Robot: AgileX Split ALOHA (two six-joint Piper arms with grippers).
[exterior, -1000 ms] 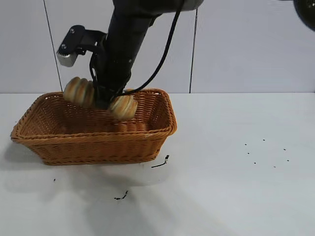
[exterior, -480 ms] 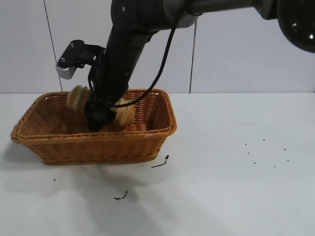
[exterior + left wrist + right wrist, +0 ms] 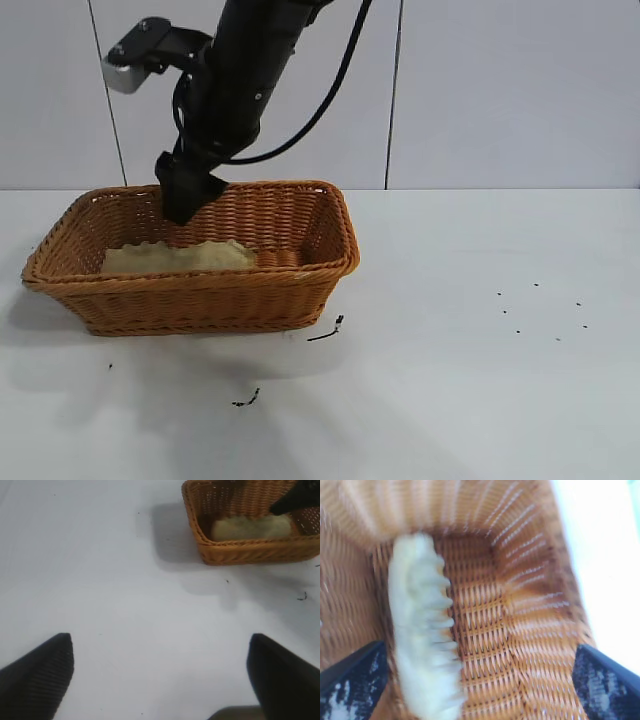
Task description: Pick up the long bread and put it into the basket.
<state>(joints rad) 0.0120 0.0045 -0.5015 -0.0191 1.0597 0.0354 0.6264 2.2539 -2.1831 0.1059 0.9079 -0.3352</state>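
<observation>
And there it is: the long bread [image 3: 178, 257] lies inside the basket [image 3: 300, 280], pale flat underside turned up, stretched along the basket floor toward the 9 o'clock end in the exterior view. In the right wrist view the bread [image 3: 422, 635] runs lengthwise down the woven floor, close against one long wall of the basket [image 3: 530, 610], with bare wicker beside it on the other side.

The right hand [image 3: 188, 200] hangs above the basket's back rim at about 11 o'clock from the bread, clear of the loaf and touching nothing. Its two fingertips [image 3: 352, 677] sit wide apart at the edges of its own camera view, nothing between them, so this hand is spread and empty.

The left hand [image 3: 160, 680] is parked well away over bare worktop [image 3: 125, 605]. Its dark fingers [image 3: 37, 675] stand far apart in its wrist view, gripping nothing. From there the basket [image 3: 240, 552] shows off at 1 o'clock with the bread [image 3: 250, 527] resting in it, and the right arm's dark tip above it.

A few dark crumbs [image 3: 325, 332] dot the worktop [image 3: 480, 380] just in front of the basket at 5 o'clock.
</observation>
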